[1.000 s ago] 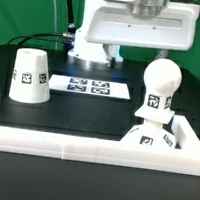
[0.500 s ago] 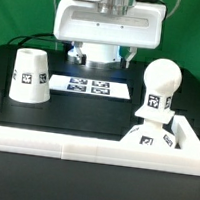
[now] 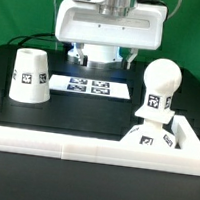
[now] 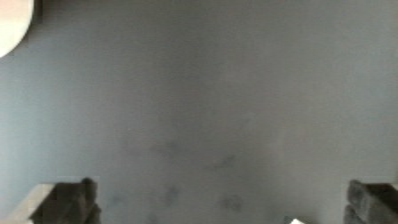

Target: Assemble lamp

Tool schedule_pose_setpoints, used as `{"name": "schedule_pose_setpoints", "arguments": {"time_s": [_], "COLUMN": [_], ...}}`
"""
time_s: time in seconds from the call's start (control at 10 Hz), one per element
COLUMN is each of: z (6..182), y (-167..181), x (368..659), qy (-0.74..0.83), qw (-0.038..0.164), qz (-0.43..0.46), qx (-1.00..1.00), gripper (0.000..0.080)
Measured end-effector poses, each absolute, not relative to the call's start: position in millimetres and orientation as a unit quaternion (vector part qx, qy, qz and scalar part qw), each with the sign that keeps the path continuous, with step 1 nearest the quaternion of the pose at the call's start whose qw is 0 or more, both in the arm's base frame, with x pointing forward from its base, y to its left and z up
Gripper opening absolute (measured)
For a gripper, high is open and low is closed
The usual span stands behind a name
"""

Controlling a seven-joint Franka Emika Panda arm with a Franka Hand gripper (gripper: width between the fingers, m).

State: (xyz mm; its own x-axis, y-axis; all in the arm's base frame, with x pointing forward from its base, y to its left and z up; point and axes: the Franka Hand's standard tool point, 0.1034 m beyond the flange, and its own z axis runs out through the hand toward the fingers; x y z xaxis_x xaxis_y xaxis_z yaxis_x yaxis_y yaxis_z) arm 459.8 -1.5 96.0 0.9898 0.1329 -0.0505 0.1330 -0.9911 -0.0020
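Bulb (image 3: 160, 87) stands upright, neck down in the square base (image 3: 150, 140), at the exterior view's right, tucked into the corner of the white border rail (image 3: 83, 144); that corner likely serves as a stop, bracing the base against turning or sliding while parts are fitted. Shade (image 3: 29, 76) sits alone, wide end down, on the dark surface (image 3: 87, 112) at the exterior view's left, well apart from the bulb and base, so the last step appears not yet done. The marker board (image 3: 88, 86) lies flat between them, toward the back. The arm hangs high at the rear centre, roughly above the marker board, touching nothing. In the wrist view the end effector (image 4: 217, 205) has its two fingers (image 4: 61, 204) spread wide at opposite edges of the picture, with only bare surface between them (nothing held). A pale curved edge shows at one corner of that view; which part it belongs to I cannot tell. Judgement: the spread fingers suit a grasp of the shade next, which would call for travel toward the exterior view's left and a descent over the cone.
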Motion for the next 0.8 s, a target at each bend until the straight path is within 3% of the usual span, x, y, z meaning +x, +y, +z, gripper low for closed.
{"name": "schedule_pose_setpoints", "arguments": {"time_s": [0.3,0.8], "z": [103.1,115.2], "y": [-26,-72], "x": [419,405], "qy": [0.057,0.069], "qw": [-0.003,-0.006], "qz": [-0.035,-0.027], "qx": [0.998,0.997], "gripper": [0.0699,0.0699]}}
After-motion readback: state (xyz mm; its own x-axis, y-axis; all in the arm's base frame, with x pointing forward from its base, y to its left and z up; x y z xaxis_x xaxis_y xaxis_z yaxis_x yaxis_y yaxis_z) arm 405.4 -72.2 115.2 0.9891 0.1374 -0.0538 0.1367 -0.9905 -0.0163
